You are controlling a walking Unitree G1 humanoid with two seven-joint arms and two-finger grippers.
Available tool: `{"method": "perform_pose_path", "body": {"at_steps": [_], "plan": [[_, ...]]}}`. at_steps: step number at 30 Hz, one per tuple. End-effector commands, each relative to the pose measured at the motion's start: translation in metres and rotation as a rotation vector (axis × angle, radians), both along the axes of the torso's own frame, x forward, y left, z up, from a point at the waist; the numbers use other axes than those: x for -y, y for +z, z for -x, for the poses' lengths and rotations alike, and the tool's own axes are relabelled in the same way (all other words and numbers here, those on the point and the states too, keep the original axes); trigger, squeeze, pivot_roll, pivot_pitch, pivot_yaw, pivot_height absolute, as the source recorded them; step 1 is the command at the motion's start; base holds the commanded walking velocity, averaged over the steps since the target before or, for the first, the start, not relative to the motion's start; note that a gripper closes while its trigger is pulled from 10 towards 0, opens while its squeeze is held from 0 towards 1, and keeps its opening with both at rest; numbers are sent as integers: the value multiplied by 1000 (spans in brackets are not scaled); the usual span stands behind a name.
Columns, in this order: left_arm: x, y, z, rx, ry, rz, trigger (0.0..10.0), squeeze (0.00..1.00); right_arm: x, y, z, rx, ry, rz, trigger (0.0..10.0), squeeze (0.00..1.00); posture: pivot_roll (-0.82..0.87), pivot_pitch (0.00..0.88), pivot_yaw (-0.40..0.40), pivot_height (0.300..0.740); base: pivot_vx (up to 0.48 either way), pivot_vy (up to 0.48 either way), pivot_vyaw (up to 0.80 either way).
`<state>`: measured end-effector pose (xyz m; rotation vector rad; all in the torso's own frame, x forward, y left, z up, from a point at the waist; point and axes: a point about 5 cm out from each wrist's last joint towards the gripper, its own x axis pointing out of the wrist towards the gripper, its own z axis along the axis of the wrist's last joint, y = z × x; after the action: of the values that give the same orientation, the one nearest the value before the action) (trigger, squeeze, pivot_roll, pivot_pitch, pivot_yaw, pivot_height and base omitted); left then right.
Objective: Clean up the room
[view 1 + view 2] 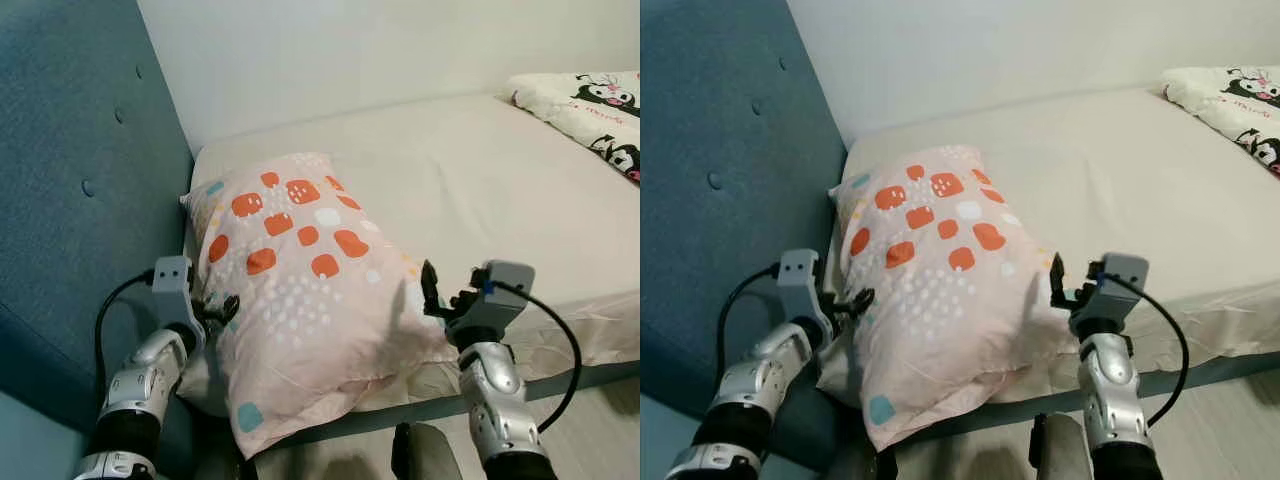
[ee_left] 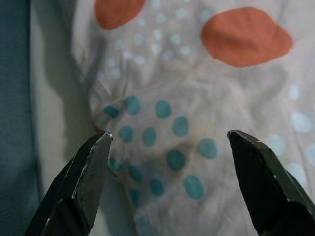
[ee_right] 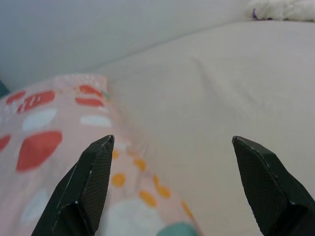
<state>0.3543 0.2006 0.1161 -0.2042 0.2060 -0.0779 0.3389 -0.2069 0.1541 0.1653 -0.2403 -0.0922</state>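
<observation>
Your left gripper and right gripper gape wide, holding nothing, flanking the pillow. The pillow overhangs the mattress near edge, long axis running toward the wall; bare mattress lies right of the pillow.

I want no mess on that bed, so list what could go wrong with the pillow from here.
1. The pillow overhangs the mattress edge; a nudge might tip it to the floor.
2. Both tools, left tool and right tool, are open at its sides, so a squeeze may catch only loose fabric and slip.
3. The left tool sits close to the blue headboard and could scrape it.
</observation>
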Motion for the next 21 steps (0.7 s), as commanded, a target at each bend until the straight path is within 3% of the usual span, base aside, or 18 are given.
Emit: {"method": "perform_pose_path", "body": {"at_steps": [1, 9, 11, 12, 15, 16, 19, 21], "plan": [[-21, -19, 7, -100, 101, -40, 10000, 0, 9, -6, -8, -48, 13, -73, 10000, 0, -47, 213, 59, 580, 0, 0, 0], [-34, -23, 9, -154, 189, 37, 10000, 0, 2, -13, -25, -162, 184, -98, 10000, 0, -38, 240, 52, 580, 0, 0, 0], [-35, -30, 12, -214, 177, 97, 10000, 0, -8, -21, -30, -263, 277, 10, 10000, 0, -27, 259, 45, 580, 0, 0, 0], [-35, -30, 12, -214, 177, 97, 10000, 0, -8, -21, -30, -263, 277, 10, 10000, 0, -27, 259, 45, 580, 0, 0, 0], [-32, -37, 15, -278, 123, 251, 10000, 0, -11, -29, -35, -367, 337, 156, 10000, 0, -27, 259, 45, 580, 0, 0, 0], [-32, -37, 15, -278, 123, 251, 10000, 0, -11, -29, -35, -367, 337, 156, 10000, 0, -27, 259, 45, 580, 0, 0, 0], [-32, -36, 20, -287, 50, 409, 10000, 0, -12, -25, -38, -362, 358, 218, 10000, 0, -16, 255, 30, 580, 0, 0, 0], [-33, -35, 21, -285, 30, 438, 10000, 0, -13, -23, -39, -356, 369, 234, 10000, 0, -16, 253, 30, 580, 0, 0, 0]]}}
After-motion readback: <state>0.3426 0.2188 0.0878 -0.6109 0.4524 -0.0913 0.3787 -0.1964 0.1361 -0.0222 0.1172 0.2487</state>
